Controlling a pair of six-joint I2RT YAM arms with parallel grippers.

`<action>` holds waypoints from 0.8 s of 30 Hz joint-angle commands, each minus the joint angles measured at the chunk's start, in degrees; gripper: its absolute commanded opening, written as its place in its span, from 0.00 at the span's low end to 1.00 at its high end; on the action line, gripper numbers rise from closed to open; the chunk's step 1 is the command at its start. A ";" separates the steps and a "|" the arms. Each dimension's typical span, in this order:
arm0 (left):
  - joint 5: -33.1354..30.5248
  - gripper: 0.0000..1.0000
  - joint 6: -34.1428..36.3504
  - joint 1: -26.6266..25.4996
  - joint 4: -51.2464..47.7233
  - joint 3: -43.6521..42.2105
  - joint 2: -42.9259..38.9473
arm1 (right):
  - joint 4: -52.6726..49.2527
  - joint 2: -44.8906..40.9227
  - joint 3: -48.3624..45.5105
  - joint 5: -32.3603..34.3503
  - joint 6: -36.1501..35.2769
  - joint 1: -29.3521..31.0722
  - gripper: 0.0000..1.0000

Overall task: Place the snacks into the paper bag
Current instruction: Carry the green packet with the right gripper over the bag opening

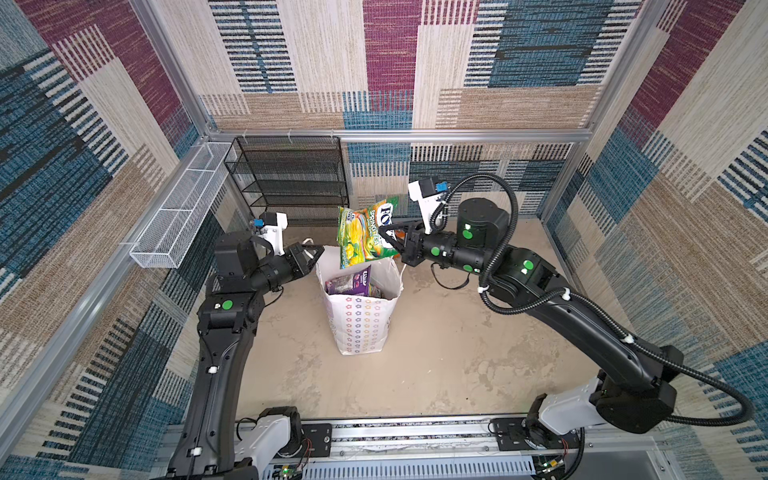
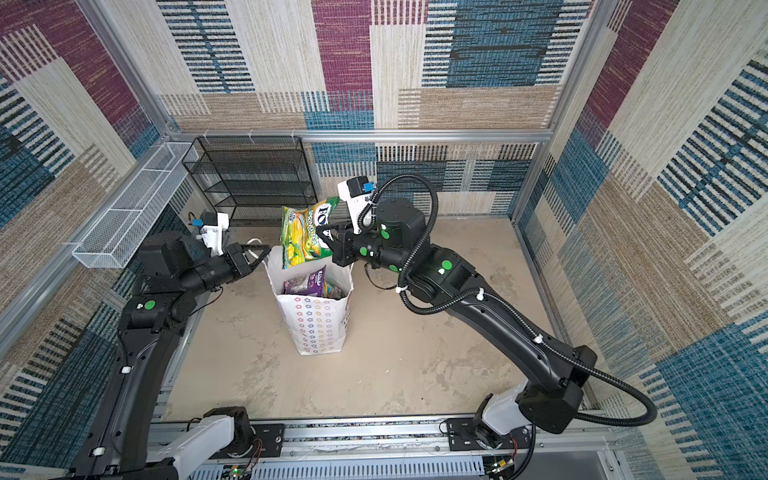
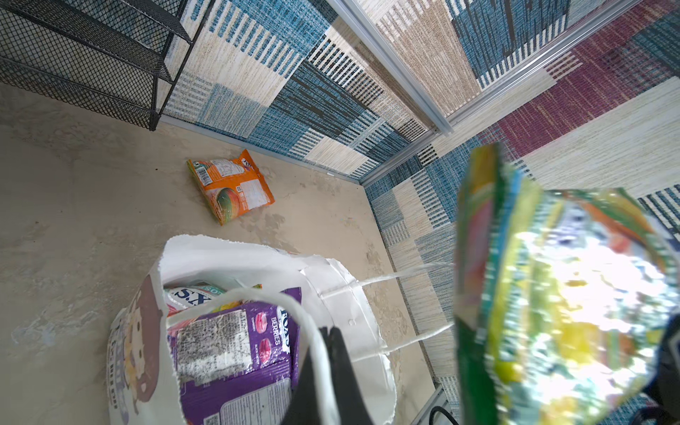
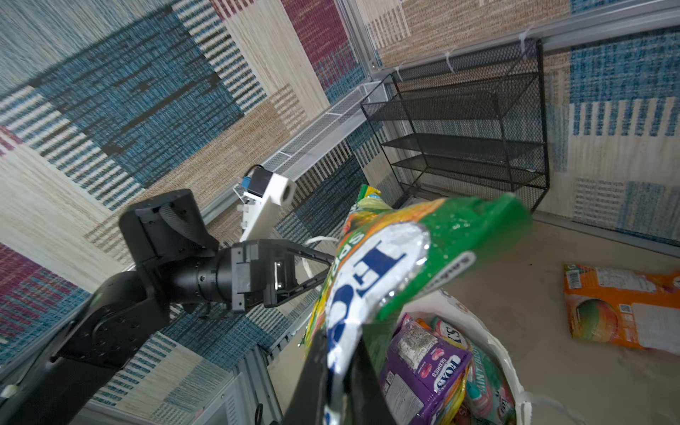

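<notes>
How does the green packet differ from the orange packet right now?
The green packet hangs in the air, gripped by the right claw above the paper bag; the orange packet lies flat on the table outside the bag. The green packet shows its printed front with big lettering; the orange packet shows its back with label and barcode. Both are flat glossy sweet packets, and neither is in the bag yet.

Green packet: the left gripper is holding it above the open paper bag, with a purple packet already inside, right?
No: the right gripper holds the green packet, as both top views show. The left gripper is shut on the cord handle of the paper bag instead. The rest stands: the packet hangs above the open bag, purple packet inside.
</notes>
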 commanded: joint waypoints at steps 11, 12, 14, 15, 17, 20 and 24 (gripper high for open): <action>1.32 0.03 -0.37 0.07 4.24 -0.12 0.13 | -6.68 9.02 3.63 6.67 -5.63 1.93 0.00; 1.31 0.03 -0.32 0.07 4.26 -0.12 0.21 | -6.90 9.56 3.63 6.59 -5.92 1.93 0.00; 1.32 0.03 -0.36 0.09 4.25 -0.12 0.22 | -7.38 10.49 3.85 6.29 -6.31 2.01 0.00; 1.32 0.03 -0.37 0.08 4.24 -0.08 0.22 | -7.61 10.93 3.97 6.11 -6.48 2.04 0.00; 1.36 0.03 -0.28 0.16 4.22 -0.08 0.25 | -7.66 11.48 3.72 5.50 -6.61 2.18 0.00; 1.22 0.03 -0.29 0.16 4.16 -0.10 0.34 | -7.81 12.21 3.48 4.82 -6.72 2.68 0.00; 1.23 0.04 -0.29 0.16 4.16 -0.09 0.41 | -8.85 14.13 4.23 3.41 -6.74 3.63 0.00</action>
